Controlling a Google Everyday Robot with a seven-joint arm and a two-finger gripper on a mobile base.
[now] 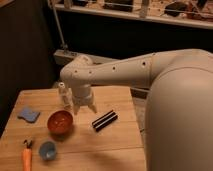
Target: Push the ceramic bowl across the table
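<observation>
The ceramic bowl (60,122), round and glossy orange-red, sits on the light wooden table (115,137) left of centre. My gripper (84,108) hangs from the white arm just right of the bowl and slightly behind it, its white fingers (92,107) pointing down at the tabletop. It holds nothing that I can see. The bowl's right rim lies well below the left fingertip; they do not touch.
A small blue cup (47,150) stands in front of the bowl. An orange carrot-like object (27,158) lies at the front left, a blue sponge (29,114) at the left, a black bar (105,120) right of the gripper. A small clear bottle (62,93) stands behind.
</observation>
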